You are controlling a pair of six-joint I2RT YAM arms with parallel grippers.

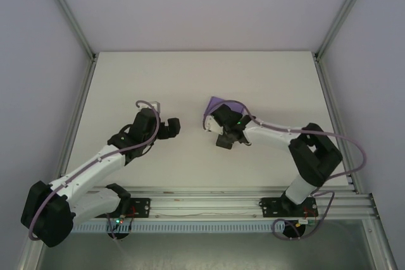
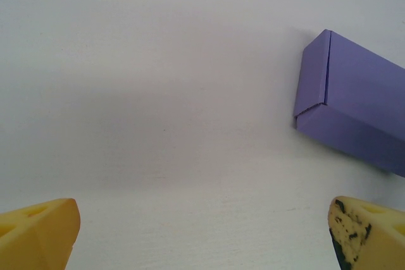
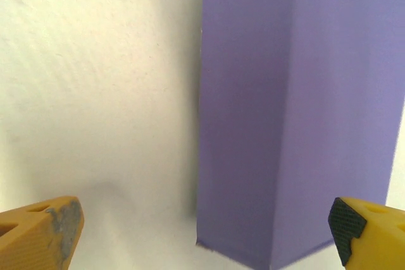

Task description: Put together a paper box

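Note:
The paper box is a folded purple rectangular box lying on the white table, partly hidden under my right wrist. In the right wrist view the paper box reaches away from the jaws, its near end lying between the yellow fingertips without touching them. My right gripper is open and grips nothing. My left gripper is to the left of the box, apart from it. In the left wrist view the left gripper is open over bare table, and the paper box shows at the right with a closed end flap.
The white table is bounded by aluminium frame posts and pale walls on three sides. A metal rail carrying both arm bases runs along the near edge. Purple cables trail along the arms.

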